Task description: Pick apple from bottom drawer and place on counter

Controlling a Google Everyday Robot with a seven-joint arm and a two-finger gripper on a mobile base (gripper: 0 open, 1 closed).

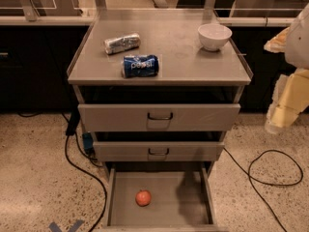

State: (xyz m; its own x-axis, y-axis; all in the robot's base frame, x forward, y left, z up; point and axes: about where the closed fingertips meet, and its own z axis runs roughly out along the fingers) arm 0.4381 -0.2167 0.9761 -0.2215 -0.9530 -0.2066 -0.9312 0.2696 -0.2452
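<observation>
Apple (143, 197) sits on the floor of the open bottom drawer (170, 185), left of its middle. The worktop (179, 59) carries a blue can (140, 65) on its side, a silver can (122, 43) and a white bowl (214, 36). The claw (284, 109) hangs at the far right, well apart from the cabinet (116, 118); it is open.

You tally: apple (143, 197) ×1. Drawers ×3: top drawer (203, 117), middle drawer (193, 151), bottom drawer (164, 212). Dark handles (160, 116) ×2. Counter (178, 57) ×1, carrying three items: Pepsi can (140, 65) ×1, white bowl (214, 36) ×1, silver can ×1. Gripper (280, 120) ×1, at right edge of view, right of counter.
</observation>
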